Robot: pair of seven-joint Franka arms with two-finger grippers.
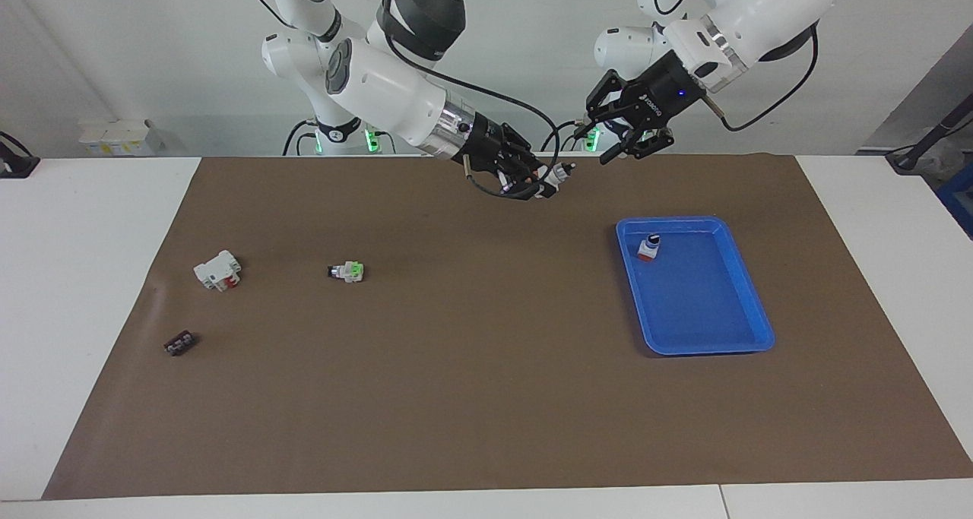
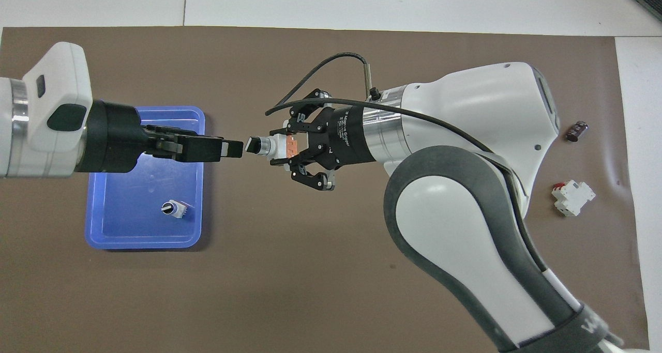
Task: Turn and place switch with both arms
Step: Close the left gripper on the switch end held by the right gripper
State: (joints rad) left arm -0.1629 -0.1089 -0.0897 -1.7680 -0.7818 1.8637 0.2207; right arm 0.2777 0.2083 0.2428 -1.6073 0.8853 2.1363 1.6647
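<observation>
Selector switch (image 2: pixel 274 147) held aloft over the brown mat, right hand (image 2: pixel 297 149) clamped on its white-orange body. Left hand (image 2: pixel 235 149) at the black knob; not yet gripping it. Light, rigid, smooth plastic: take the knob squarely.

Right arm is reaching slantwise down over the mat, right gripper (image 2: pixel 289 149) clamping a part. Left gripper (image 2: pixel 235 149) is pointing at it, fingertips just short.
</observation>
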